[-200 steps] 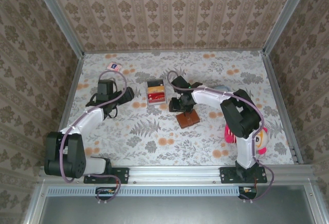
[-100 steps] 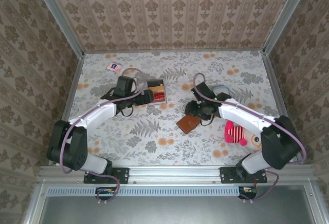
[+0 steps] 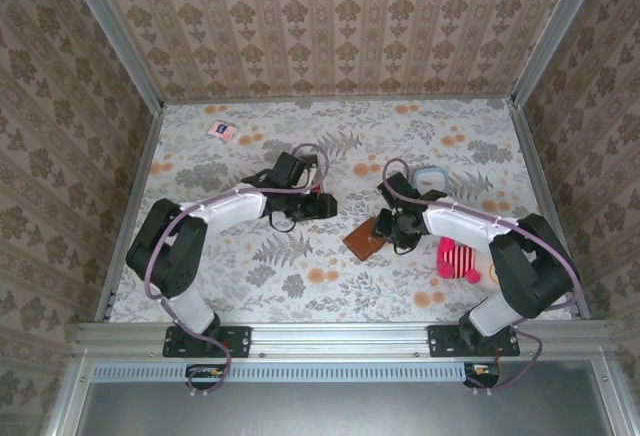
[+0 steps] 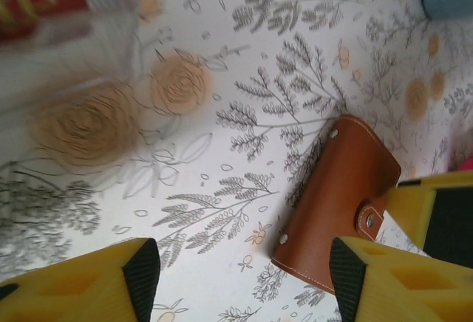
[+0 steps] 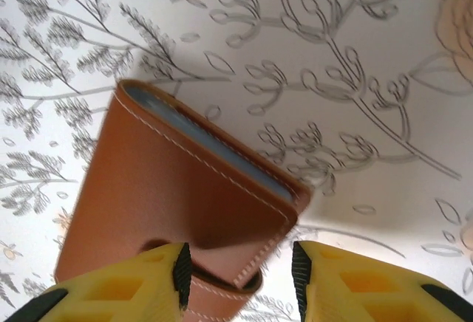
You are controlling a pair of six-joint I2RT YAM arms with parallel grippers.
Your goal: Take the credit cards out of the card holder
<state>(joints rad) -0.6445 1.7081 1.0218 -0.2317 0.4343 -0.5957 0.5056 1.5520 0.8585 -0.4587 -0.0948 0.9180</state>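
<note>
Brown leather-look card holder (image 3: pixel 363 242), closed, flat on the floral counter (image 3: pixel 250 276), right of centre. Left tool (image 3: pixel 325 206) is near its upper left; right tool (image 3: pixel 395 228) is at its right end.

Left wrist: left tool (image 4: pixel 240 270) spread wide, empty; card holder (image 4: pixel 340 204) lies ahead to the right, strap stud showing.

Right wrist: right tool (image 5: pixel 236 270) partly open astride the strap end of the card holder (image 5: pixel 177 189); contact cannot be told. Grey-blue edge shows between the covers.
</note>
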